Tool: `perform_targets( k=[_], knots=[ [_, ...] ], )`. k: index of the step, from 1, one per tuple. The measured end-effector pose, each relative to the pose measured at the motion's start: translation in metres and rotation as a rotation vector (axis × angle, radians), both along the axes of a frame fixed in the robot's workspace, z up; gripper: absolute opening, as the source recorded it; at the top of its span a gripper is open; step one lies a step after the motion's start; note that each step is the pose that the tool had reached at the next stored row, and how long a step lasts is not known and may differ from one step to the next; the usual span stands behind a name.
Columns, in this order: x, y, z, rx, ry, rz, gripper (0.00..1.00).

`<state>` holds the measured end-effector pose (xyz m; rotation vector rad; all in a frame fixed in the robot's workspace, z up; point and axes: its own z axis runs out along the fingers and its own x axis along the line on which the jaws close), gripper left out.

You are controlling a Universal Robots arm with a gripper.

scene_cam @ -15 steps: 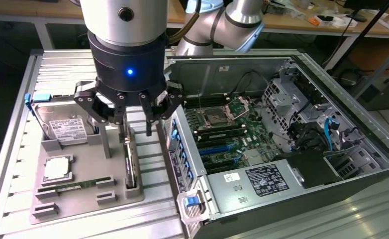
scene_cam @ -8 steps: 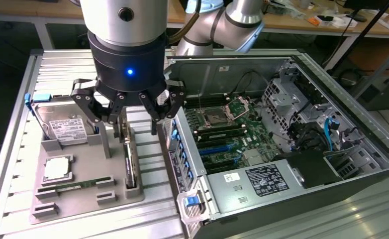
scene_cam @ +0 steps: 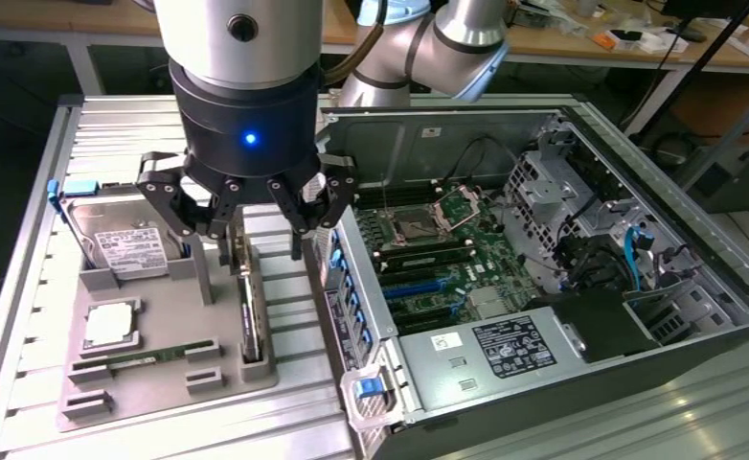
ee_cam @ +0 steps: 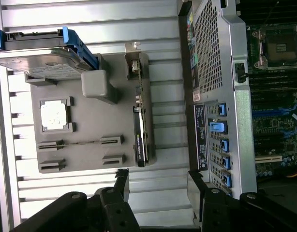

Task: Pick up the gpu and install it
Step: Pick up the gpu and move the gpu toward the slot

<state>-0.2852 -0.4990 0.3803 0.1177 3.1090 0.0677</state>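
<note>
While the gripper (scene_cam: 257,233) hangs just above the grey holder tray (scene_cam: 216,376), its fingers (scene_cam: 203,222) stand spread wide apart, closed on nothing and touching nothing. The step in hand looks like the approach for the pick, with the grasp not yet made. Seen in the exterior view, the gpu (scene_cam: 255,316) stands on its long edge in a slot of the tray at about six o'clock from the fingertips, close beneath them. In the wrist view it shows as a thin dark strip (ee_cam: 139,135) ahead of the open gripper (ee_cam: 158,176). By my judgement, a sound grasp calls for the fingers to straddle that narrow upper edge squarely, one on each face, without knocking the tray's posts. Further out, the hard drive (scene_cam: 125,244) leans at nine o'clock from the gripper, and the processor (scene_cam: 109,326) and RAM stick (scene_cam: 129,360) lie at seven to eight o'clock. The open computer case (scene_cam: 388,113) sits at three o'clock with its motherboard (scene_cam: 439,259) exposed. Everything rests on a ribbed metal table (scene_cam: 36,240).
</note>
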Motion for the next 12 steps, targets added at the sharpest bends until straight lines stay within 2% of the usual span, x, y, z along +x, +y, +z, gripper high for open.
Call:
perform_targets(
  k=[12],
  knots=[
    [0.000, 0.0050, -0.0122, 0.0000, 0.0000, 0.000, 0.60]
  ],
)
